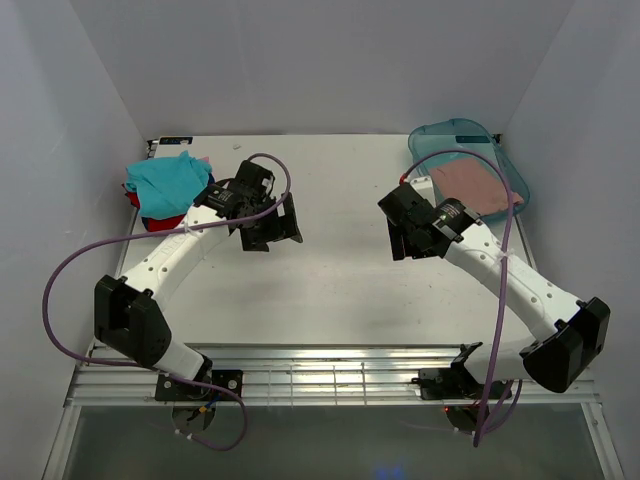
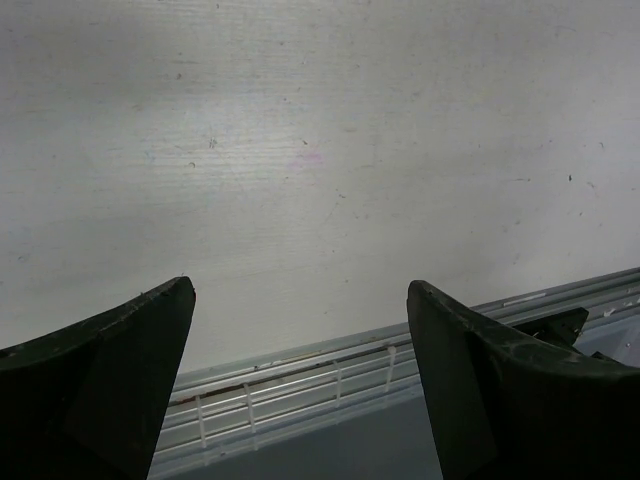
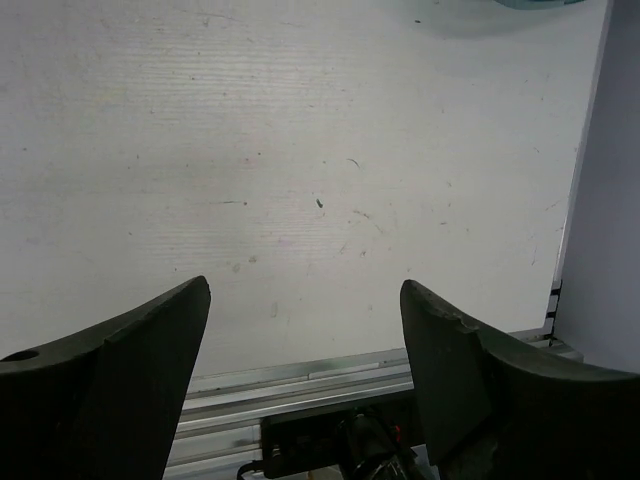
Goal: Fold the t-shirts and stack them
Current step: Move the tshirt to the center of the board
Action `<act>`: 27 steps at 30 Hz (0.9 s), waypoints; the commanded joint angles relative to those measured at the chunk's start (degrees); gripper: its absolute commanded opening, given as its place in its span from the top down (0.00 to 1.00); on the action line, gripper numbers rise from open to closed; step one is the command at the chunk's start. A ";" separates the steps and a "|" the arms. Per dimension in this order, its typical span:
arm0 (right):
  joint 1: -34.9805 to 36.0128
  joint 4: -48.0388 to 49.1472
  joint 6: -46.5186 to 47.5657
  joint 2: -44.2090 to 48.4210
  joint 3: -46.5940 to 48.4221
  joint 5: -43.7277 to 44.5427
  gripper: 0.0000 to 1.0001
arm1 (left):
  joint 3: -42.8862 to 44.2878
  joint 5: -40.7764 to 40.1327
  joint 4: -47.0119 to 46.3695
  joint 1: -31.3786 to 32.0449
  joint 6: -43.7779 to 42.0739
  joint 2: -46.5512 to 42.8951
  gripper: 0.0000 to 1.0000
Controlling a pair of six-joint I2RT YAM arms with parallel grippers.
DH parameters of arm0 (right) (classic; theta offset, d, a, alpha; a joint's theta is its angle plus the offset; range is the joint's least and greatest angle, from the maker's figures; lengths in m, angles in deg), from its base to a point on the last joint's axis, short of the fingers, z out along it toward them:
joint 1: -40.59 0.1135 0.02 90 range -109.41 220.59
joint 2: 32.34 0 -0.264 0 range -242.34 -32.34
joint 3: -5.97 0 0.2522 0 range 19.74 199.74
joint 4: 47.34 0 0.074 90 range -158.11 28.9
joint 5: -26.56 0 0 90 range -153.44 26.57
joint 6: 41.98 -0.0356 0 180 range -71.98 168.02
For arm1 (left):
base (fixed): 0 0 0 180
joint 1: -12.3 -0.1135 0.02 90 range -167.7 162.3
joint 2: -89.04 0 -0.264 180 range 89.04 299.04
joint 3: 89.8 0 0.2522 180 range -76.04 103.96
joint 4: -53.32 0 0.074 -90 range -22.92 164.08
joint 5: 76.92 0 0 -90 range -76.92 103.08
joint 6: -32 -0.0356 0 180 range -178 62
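Both pairs of jaws stand wide apart with nothing between them. From above, my left gripper (image 1: pixel 268 228) hangs over the bare table (image 1: pixel 340 290). The folded pile sits just to its left and a little beyond: a rumpled teal t-shirt (image 1: pixel 165 178) on top, with a red t-shirt (image 1: pixel 132 198) and a dark-blue t-shirt (image 1: pixel 163 224) showing at its edges. The dusty-pink t-shirt (image 1: pixel 472 186) lies in the blue-green tray (image 1: pixel 455 130), beyond my right gripper (image 1: pixel 408 238) and to its right. My arms bend with elbows outward and forearms angled in toward the middle. At my left wrist, my left fingers (image 2: pixel 110 370) frame only white tabletop and the metal rail (image 2: pixel 300 385). At my right wrist, my right fingers (image 3: pixel 120 360) frame the same, and no shirt is near them.
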 commanded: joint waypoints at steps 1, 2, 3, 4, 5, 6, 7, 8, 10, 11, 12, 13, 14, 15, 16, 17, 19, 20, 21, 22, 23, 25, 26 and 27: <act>-0.30 0.99 -0.50 0.58 1.80 2.54 0.17 | 1.12 3.12 -3.09 0.24 -0.31 -1.40 0.02; -0.47 1.86 -0.16 0.31 1.01 2.90 0.15 | 0.51 3.38 -3.18 0.24 -0.48 -1.23 0.02; -0.65 2.74 -0.07 -0.21 0.57 3.68 0.11 | -0.02 3.91 -3.35 0.24 -0.48 -1.23 0.02; -1.26 4.05 -0.15 -0.39 -0.04 6.13 0.06 | -0.54 4.26 -3.53 0.24 -0.48 -1.23 0.02; -4.83 6.59 0.80 -0.31 -1.61 6.59 0.06 | -1.59 4.78 -3.88 0.24 -0.48 -1.23 0.02; -7.83 12.44 3.77 -0.65 -1.80 3.63 0.07 | -1.95 5.75 -4.14 0.24 -0.66 -1.31 0.02; -11.42 15.37 5.19 -1.00 -1.72 0.73 0.07 | -2.22 6.28 -4.14 0.24 -0.83 -1.40 0.02; -18.59 18.19 6.51 -1.44 -1.63 -1.82 0.07 | -2.31 7.15 -4.23 0.24 -1.18 -1.49 0.02; -24.53 24.96 9.42 -4.16 -0.32 -8.49 0.07 | -2.92 7.95 -4.41 0.24 -1.54 -2.89 0.02; -28.04 25.94 10.04 -5.65 0.91 -9.22 0.04 | -3.44 7.78 -4.75 0.24 -1.89 -3.77 0.02; -29.20 26.64 10.83 -9.76 2.57 -9.49 0.03 | -4.84 7.43 -5.54 0.24 -2.15 -4.65 0.02; -30.00 26.74 12.49 -12.32 7.29 -8.45 0.02 | -5.55 7.25 -6.07 0.24 -2.41 -6.22 0.02; -30.96 26.48 13.55 -14.78 9.95 -7.74 0.02 | -6.17 7.51 -6.60 0.24 -2.94 -6.93 0.02; -31.32 26.21 14.86 -19.85 12.49 -7.47 0.02 | -6.87 7.60 -7.65 0.24 -2.94 -7.46 0.02; -31.41 25.08 17.14 -22.60 17.83 -5.90 0.02 | -8.01 7.60 -8.18 0.24 -2.94 -7.90 0.02; -31.67 24.11 18.29 -25.15 20.40 -5.11 0.02 | -8.63 7.78 -8.88 0.24 -2.77 -8.60 0.02; -31.94 22.44 20.23 -32.27 26.72 -2.57 0.03 | -10.38 8.04 -10.03 0.24 -3.03 -8.79 0.02; -32.90 21.91 20.41 -33.69 27.54 -2.20 0.03 | -10.65 8.04 -10.12 0.24 -3.12 -8.44 0.02; -33.60 21.99 20.07 -35.70 28.07 -4.20 0.03 | -11.09 8.22 -10.12 0.24 -3.21 -8.26 0.02; -34.39 22.17 19.54 -36.68 28.51 -4.39 0.04 | -11.79 8.48 -10.03 0.24 -3.38 -8.08 0.02; -35.62 22.60 19.36 -37.56 29.39 -4.39 0.04 | -12.23 8.83 -10.03 0.24 -3.47 -8.00 0.02; -36.68 23.13 20.49 -40.37 30.44 -3.87 0.04 | -14.07 9.10 -10.03 0.24 -3.73 -8.78 0.02; -37.90 23.14 21.11 -41.25 31.93 -4.13 0.04 | -14.69 9.01 -10.12 0.24 -3.91 -9.22 0.02; -38.70 23.14 20.86 -42.83 32.38 -6.22 0.04 | -15.48 8.75 -10.21 0.24 -4.08 -10.27 0.02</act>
